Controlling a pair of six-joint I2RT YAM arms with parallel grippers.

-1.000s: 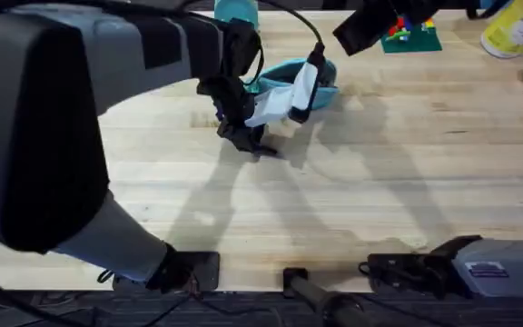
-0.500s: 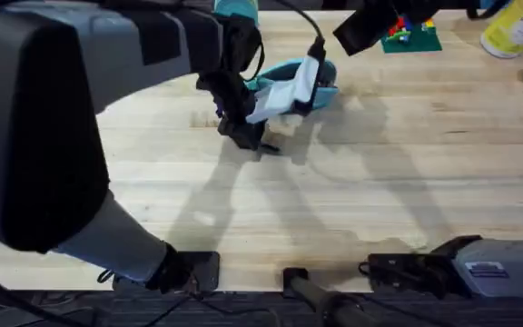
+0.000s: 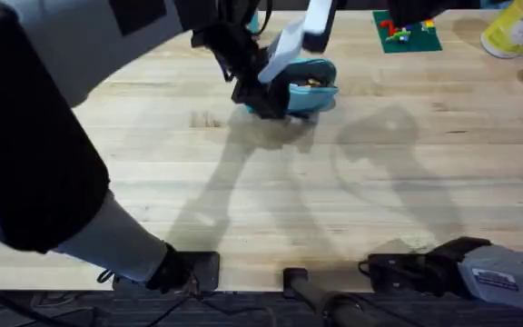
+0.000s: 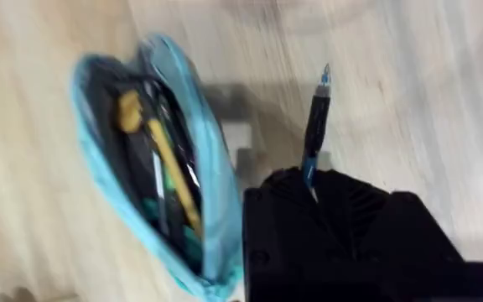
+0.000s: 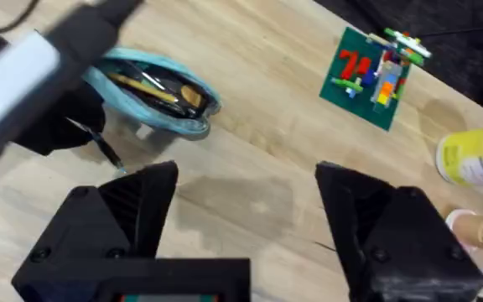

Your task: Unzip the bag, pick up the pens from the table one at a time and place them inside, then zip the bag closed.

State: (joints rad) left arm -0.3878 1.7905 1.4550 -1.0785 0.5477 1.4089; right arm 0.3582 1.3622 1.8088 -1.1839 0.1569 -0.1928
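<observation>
— Where is the bag (image 3: 309, 84) sitting?
— At twelve o'clock on the desk (image 3: 379, 191), lying unzipped with pens inside.
— And the claws?
— The left claw (image 4: 313, 180) is gripping a pen (image 4: 315, 126) beside it; the right claw (image 5: 246, 210) is hanging wide.

No readable text is showing anywhere.

A label is sitting on the yellow bottle (image 5: 475, 159) near the table's (image 3: 352, 209) far right corner, but its blue print is blurring past reading. Red shapes are standing on the green plate (image 5: 374, 71) at the table's far edge, and whether they are letters cannot be told. A white sticker (image 3: 490, 275) is lying on the right arm's base, its marks too small to read.
</observation>
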